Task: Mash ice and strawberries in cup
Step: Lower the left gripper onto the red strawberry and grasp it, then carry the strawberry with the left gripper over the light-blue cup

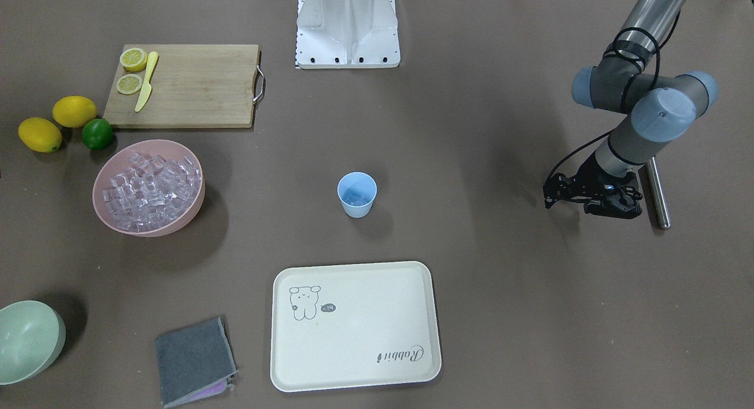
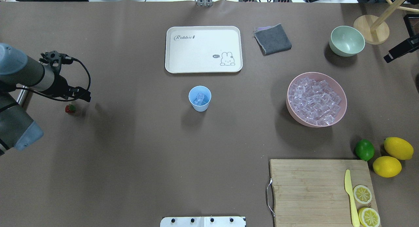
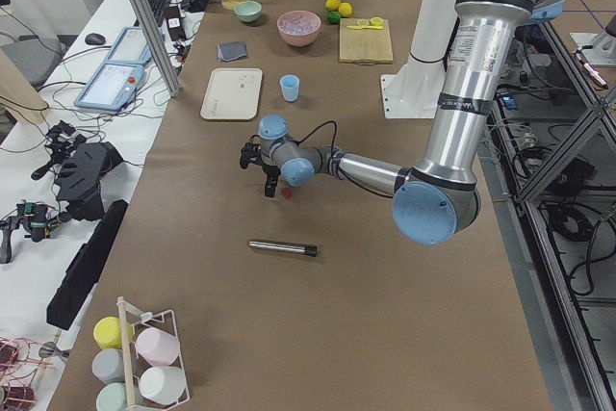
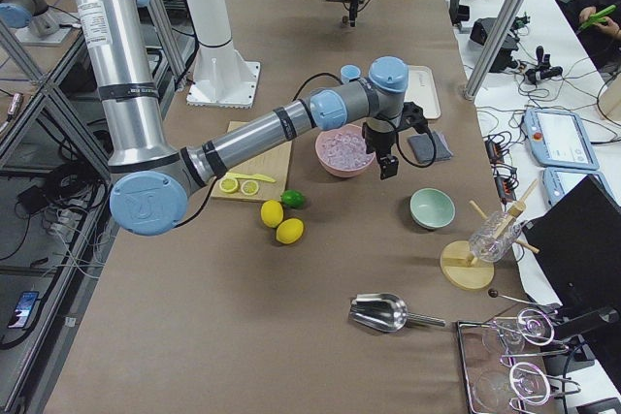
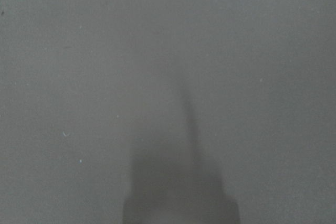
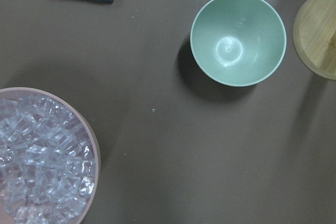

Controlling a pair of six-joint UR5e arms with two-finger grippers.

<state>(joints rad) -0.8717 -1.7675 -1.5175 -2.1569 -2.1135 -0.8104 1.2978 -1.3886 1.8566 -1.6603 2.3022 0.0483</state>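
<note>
Over at the far left end, I'm hovering left gripper (image 2: 81,95) near the strawberry (image 2: 70,108), prob to grab it for the cup (image 2: 207,104) w/ ice (image 2: 199,98) sitting centre; right gripper (image 4: 388,164) idling by pink bowl (image 2: 288,104), both grippers wide open.

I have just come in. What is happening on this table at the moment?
The robot is getting ready to mash ice and a strawberry in the cup. The cup holds some ice. The strawberry lies on the table far from it, not gripped. The left gripper hangs just beside the strawberry. The right gripper hovers between the pink bowl, which is full of ice, and the green bowl.
</note>
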